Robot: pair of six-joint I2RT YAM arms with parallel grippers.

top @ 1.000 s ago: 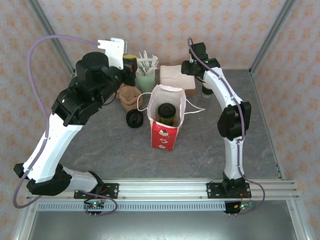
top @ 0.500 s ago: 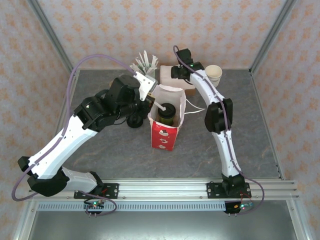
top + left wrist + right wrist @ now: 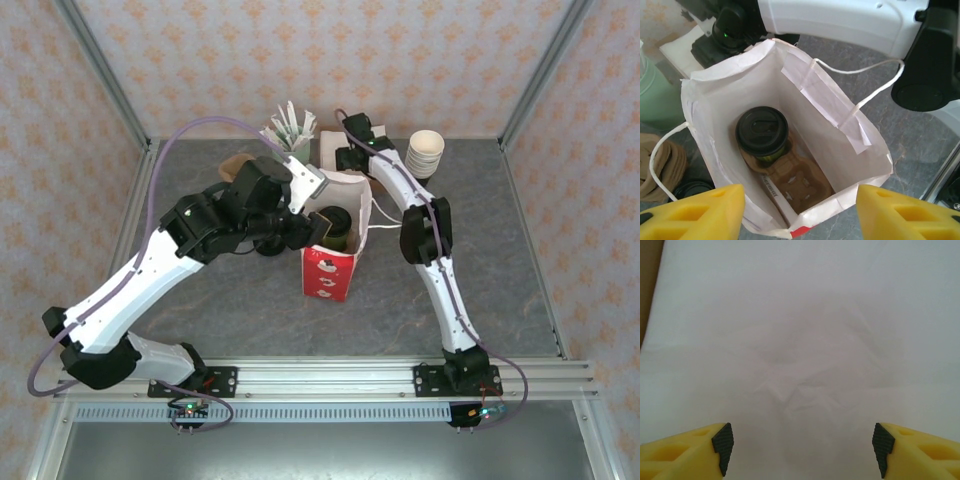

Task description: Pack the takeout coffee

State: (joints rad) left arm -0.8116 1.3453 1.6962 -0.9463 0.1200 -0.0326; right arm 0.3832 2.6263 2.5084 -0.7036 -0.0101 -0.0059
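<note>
The dark paper cup with a round black plastic lid [image 3: 762, 134] stands upright inside the white paper bag [image 3: 740, 85], on a brown cardboard carrier [image 3: 797, 182] — below the left pincer [image 3: 800, 212], which is released and empty. The right pincer [image 3: 802, 450] — also spread — hovers over a white paper sheet [image 3: 800, 340].

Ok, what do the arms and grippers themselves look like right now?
The left arm and right arm are both white shells with black joint housings, and a lilac cable runs along each. The left gripper and right gripper have chunky yellow fingers. The right's fingertips carry dark pads.
</note>
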